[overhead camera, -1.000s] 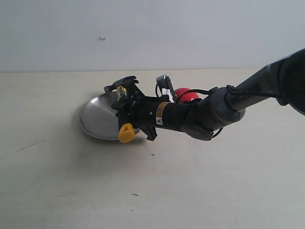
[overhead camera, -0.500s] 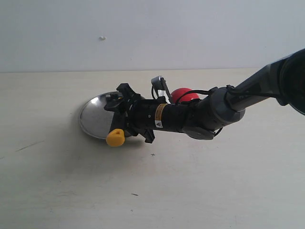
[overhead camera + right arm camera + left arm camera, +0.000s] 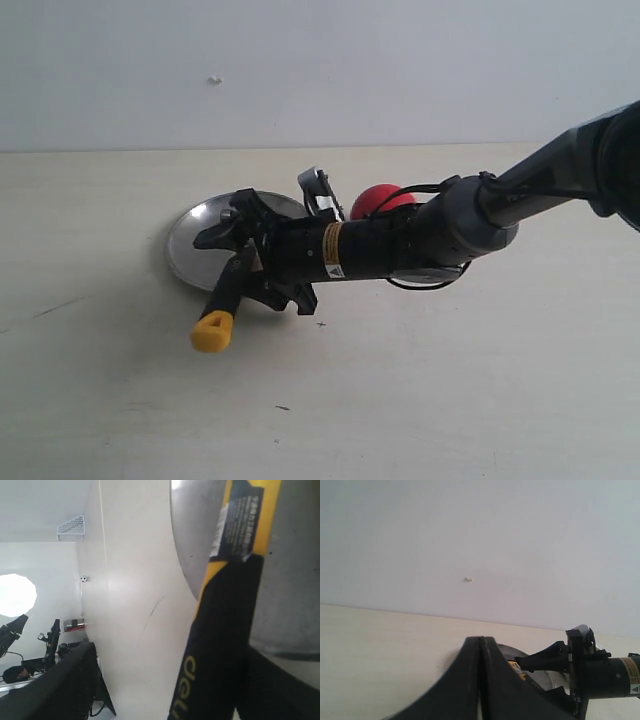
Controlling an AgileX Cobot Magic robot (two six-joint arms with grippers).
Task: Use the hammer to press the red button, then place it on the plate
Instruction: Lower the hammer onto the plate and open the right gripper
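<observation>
From where I stand this looks like the second half of the job, the setting-down. The right gripper (image 3: pixel 243 260) has reached across and is open around the black handle of the hammer (image 3: pixel 229 293), which lies over the near edge of the plate (image 3: pixel 188 250), well away from the red button (image 3: pixel 377 198) behind the arm. The hammer slants, with its yellow end hanging out past the rim, low over the table (image 3: pixel 450 380). Its head is hidden behind the fingers, so I can't say whether it is touching the steel. As I judge it, the next move is closing the open fingers on the handle and picking the hammer up. The handle is long enough to overhang, so the weight wants to sit toward the middle or the hammer may tip off. By my count there is one hammer, one red button and one plate. The left gripper (image 3: pixel 481 680) appears only in its own camera, pressed closed on nothing, waiting off to the side.
</observation>
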